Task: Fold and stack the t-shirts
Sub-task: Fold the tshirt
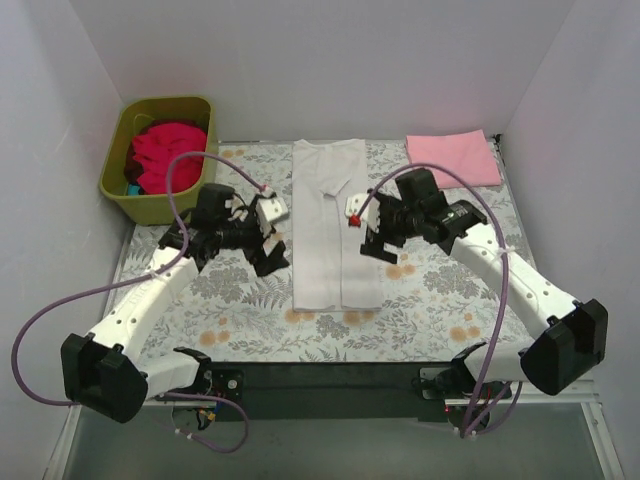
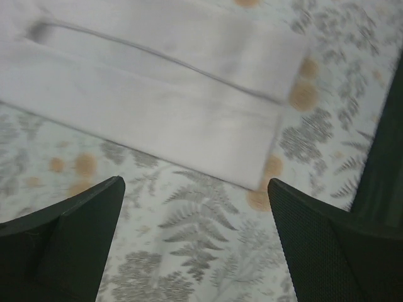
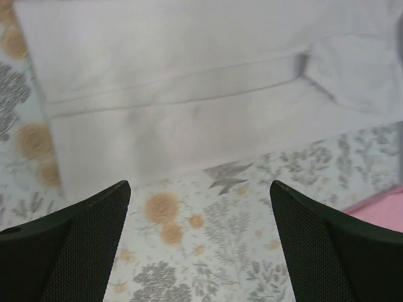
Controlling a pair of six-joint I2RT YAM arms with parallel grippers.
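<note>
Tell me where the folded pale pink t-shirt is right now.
In the top view, the folded pale pink cotton t-shirt lies flat at the far right corner of the grey-and-orange floral sheet, right of the long white t-shirt.

Overhead looks down; close wrist views share the white t-shirt (image 1: 325,250)

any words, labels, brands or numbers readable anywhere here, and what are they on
No readable text in any view.
white t-shirt, pink t-shirt, green tub, floral sheet: no words or labels showing.
small red patch on the right arm: too small to tell whether it bears any text.
</note>
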